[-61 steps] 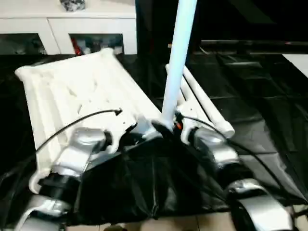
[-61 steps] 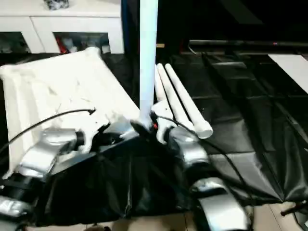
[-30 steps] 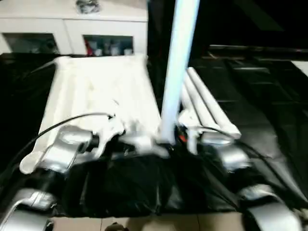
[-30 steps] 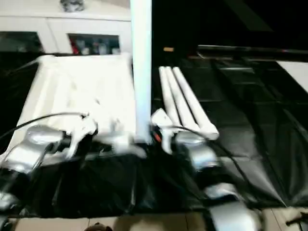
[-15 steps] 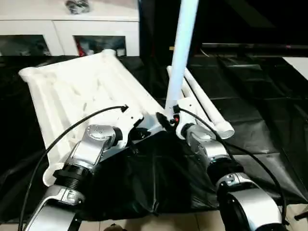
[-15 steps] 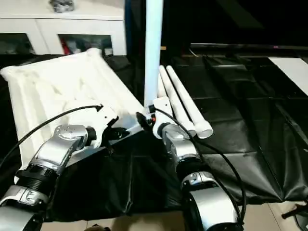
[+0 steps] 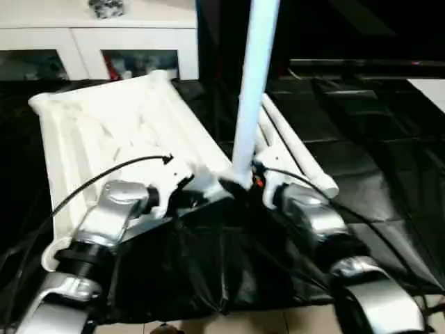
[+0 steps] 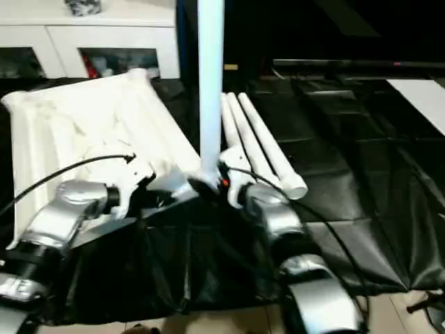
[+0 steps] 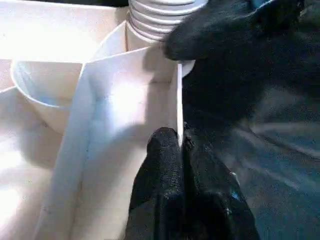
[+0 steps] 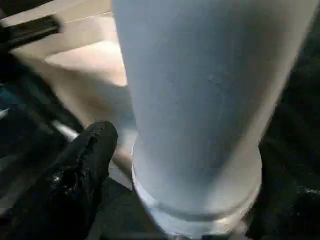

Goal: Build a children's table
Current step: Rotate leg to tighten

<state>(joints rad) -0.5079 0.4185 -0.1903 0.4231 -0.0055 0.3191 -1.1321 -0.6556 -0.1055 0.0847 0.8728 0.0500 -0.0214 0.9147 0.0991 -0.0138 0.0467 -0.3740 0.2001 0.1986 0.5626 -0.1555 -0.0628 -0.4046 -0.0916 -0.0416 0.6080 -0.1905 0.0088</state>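
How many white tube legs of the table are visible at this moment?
4. One upright leg stands at the near corner of the upside-down tabletop. Three loose legs lie side by side on the black sheet, right of the tabletop.

White plastic on glossy black sheeting, under brushed silver metal arms.

The upturned white rectangular plastic tabletop [image 7: 118, 132] looks smooth and matt, with moulded ribs. The upright white round plastic tube leg [image 7: 254, 83] has a smooth, faintly satin skin and a ribbed threaded end [image 9: 160, 15]. The loose white plastic tube legs [image 8: 261, 149] look alike in finish. The black crinkled plastic sheet [image 7: 389, 160] is glossy and creased. The silver metal forearms [image 7: 115, 209] shine softly. The black left tool [image 9: 182, 145] and black right tool finger [image 10: 82, 170] look matt and rubbery. The white glass-doored cabinet [image 7: 83, 42] looks smooth.
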